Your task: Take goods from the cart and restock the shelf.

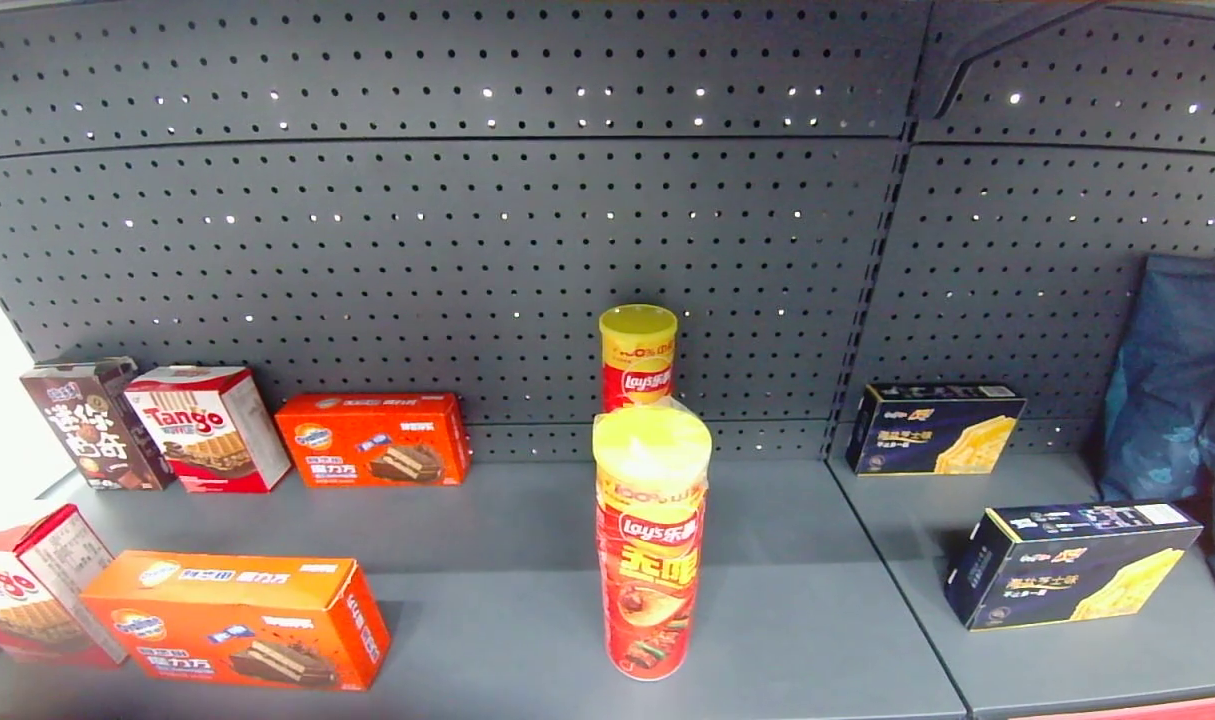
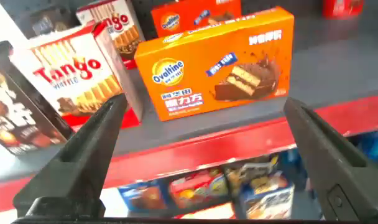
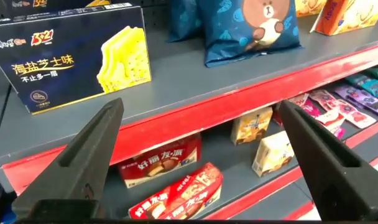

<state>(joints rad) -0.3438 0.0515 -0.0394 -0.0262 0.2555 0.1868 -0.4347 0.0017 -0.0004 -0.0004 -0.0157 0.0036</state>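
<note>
My left gripper [image 2: 204,106] is open with nothing between its fingers, held just in front of the shelf's red front edge [image 2: 195,146] and facing an orange wafer box [image 2: 220,62]. My right gripper [image 3: 200,104] is also open and holds nothing, in front of the red edge [image 3: 195,112] near a dark blue cracker box [image 3: 77,56]. On the grey shelf [image 1: 527,540] a red chips can [image 1: 650,540] with a yellow lid stands upright near the front, with a second can [image 1: 637,355] behind it at the back wall.
The shelf's left side holds the front orange box [image 1: 237,620], a rear orange box [image 1: 372,440], two red-and-white wafer boxes [image 1: 207,428] and a brown box [image 1: 92,422]. To the right are dark blue boxes [image 1: 1072,560] and blue bags [image 1: 1182,390]. Packets fill the lower shelf [image 3: 170,174].
</note>
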